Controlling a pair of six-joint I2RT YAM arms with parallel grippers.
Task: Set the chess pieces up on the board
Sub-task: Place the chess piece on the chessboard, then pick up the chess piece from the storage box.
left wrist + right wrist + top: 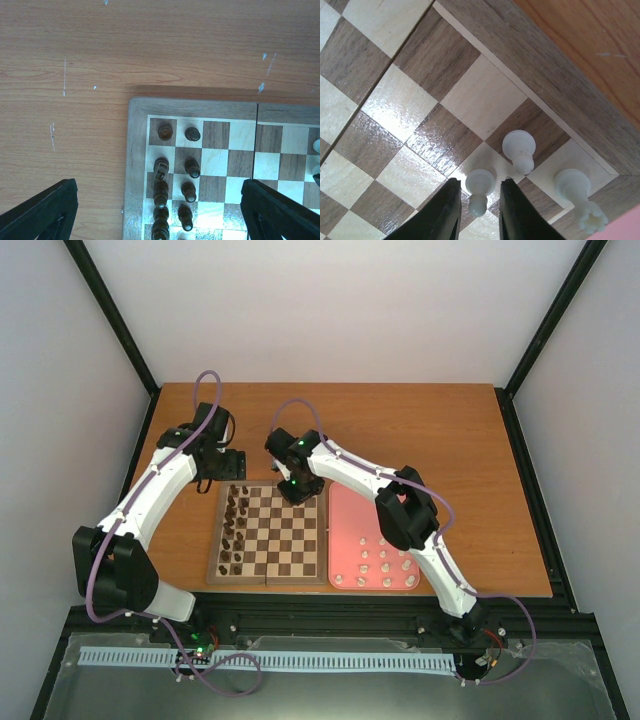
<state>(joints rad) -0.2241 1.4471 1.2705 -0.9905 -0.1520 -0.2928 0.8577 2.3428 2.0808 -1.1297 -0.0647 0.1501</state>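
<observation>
Right claw (pixel 480 181) straddled a cream pawn (pixel 479 192) near a corner of the board (pixel 555 75); left claw (pixel 159 187) gaped wide, holding nothing.
The right jaws sat just beside the pawn's head on both sides, and I could not tell whether they pinched it or stood free of it. The cream pieces looked tiny, light, hard, glossy and top-heavy, so they were likely to slip or tip. They were best taken at the neck under the head, gently, and lifted straight. Count: three on the board, namely the pawn between the fingers, a second pawn (pixel 519 147) just beyond the tips, and a rook (pixel 577 192) outside the right-hand finger on the corner square. The others lay on the pink tray (pixel 345 505), well apart from the claw; roughly a dozen, too small to count for sure. Dark pieces (pixel 192 167) stood in two files under the left claw, about nine in view.
</observation>
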